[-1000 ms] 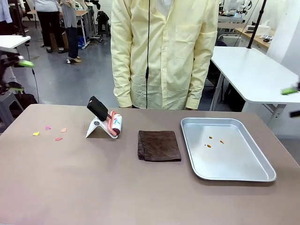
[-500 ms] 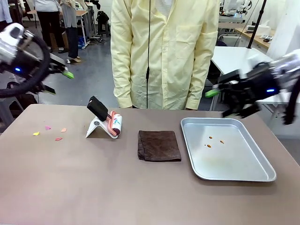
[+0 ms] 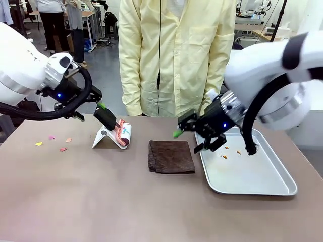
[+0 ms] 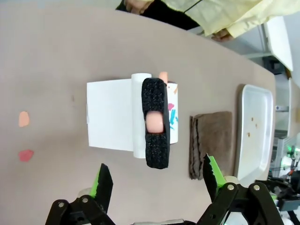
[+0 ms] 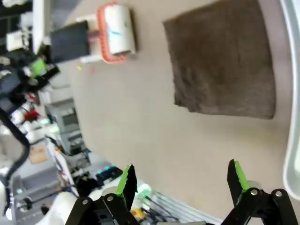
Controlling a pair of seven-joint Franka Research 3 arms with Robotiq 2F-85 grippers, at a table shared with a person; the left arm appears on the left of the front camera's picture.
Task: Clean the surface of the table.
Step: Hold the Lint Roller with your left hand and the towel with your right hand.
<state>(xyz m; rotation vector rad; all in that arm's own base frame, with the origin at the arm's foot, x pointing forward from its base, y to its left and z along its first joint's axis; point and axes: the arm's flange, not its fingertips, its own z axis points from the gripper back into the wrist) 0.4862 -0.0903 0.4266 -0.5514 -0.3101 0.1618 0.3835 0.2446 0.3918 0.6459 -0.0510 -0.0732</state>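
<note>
The greyish-brown table (image 3: 101, 201) carries a lint roller (image 3: 122, 133) with a black handle (image 4: 155, 123), propped on a white stand (image 4: 110, 115). A folded brown cloth (image 3: 171, 157) lies at the middle. Small coloured paper scraps (image 3: 62, 149) dot the table's left part. My left gripper (image 3: 91, 110) hovers open just above the roller's handle, its fingers (image 4: 103, 180) wide apart. Over the gap between the cloth and the tray, my right gripper (image 3: 189, 138) hangs open and holds nothing. In the right wrist view the cloth (image 5: 222, 65) lies ahead of the right gripper (image 5: 182, 178).
A silver tray (image 3: 282, 189) with a few brown crumbs (image 3: 225, 157) sits on the right. A person in a pale yellow shirt (image 3: 176, 55) stands at the far edge behind the roller and cloth. The near half of the table is bare.
Both arms have swung in from the sides over the table. The left gripper now hangs by the roller's handle, the right one over the cloth's right edge. Nothing on the table has moved.
</note>
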